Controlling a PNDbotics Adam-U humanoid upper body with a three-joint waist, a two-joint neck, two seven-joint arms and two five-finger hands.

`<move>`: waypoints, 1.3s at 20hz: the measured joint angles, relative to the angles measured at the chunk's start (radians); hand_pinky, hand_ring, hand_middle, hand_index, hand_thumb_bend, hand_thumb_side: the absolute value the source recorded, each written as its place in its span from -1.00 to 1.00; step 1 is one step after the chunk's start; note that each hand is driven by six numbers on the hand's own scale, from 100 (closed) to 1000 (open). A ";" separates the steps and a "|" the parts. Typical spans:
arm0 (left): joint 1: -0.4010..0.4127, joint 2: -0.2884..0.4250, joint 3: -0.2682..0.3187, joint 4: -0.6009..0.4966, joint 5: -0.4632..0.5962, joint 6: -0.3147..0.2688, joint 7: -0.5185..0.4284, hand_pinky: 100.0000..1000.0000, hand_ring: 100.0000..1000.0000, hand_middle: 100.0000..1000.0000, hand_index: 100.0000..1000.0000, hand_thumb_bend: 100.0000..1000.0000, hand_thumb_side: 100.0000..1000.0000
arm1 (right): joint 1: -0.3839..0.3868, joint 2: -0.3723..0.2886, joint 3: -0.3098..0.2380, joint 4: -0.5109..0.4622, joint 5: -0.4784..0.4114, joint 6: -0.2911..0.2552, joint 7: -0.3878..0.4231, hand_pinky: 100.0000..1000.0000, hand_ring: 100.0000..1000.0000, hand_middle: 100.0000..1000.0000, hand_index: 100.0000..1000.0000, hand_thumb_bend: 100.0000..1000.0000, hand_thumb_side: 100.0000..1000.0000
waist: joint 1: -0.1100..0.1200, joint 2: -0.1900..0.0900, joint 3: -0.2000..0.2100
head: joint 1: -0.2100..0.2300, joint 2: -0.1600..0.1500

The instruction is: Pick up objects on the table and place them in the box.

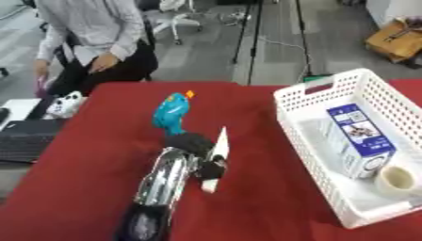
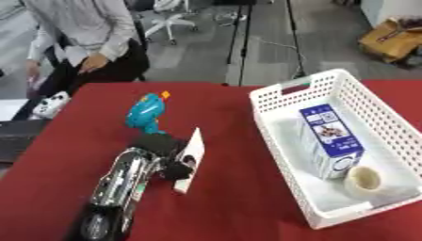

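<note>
Fingers point(image 1: 216, 164) of my left hand point(image 1: 194, 153) were pinched on a thin white card point(image 1: 219, 149), held upright on edge for lifting. Teal toy point(image 1: 172, 113) sat just beyond them; white basket point(image 1: 309, 96) off right, holding blue carton point(image 1: 360, 137) and tape roll point(image 1: 396, 180).

Red table point(image 1: 99, 169), white basket point(image 1: 306, 136), teal toy point(image 1: 171, 113), blue-and-white carton point(image 1: 359, 136).
</note>
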 measured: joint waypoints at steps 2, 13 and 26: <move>-0.005 0.000 0.000 0.005 0.002 0.002 0.001 0.21 0.09 0.04 0.88 -0.98 1.00 | 0.000 0.000 0.000 0.000 0.000 0.000 0.000 0.38 0.26 0.06 0.16 -1.00 0.07 | 0.000 0.000 -0.001 | 0.000 -0.001; -0.014 -0.008 0.005 0.027 -0.007 0.007 0.001 0.19 0.08 0.04 0.86 -1.00 1.00 | -0.005 0.000 0.000 0.000 -0.001 -0.005 0.003 0.38 0.25 0.06 0.16 -1.00 0.04 | 0.000 0.001 -0.005 | 0.005 -0.004; -0.020 -0.008 0.012 0.058 -0.063 0.013 0.002 0.16 0.08 0.04 0.80 -0.98 1.00 | -0.008 0.000 0.000 0.000 -0.006 -0.007 0.002 0.38 0.25 0.05 0.15 -1.00 0.01 | 0.000 0.002 -0.006 | 0.010 -0.008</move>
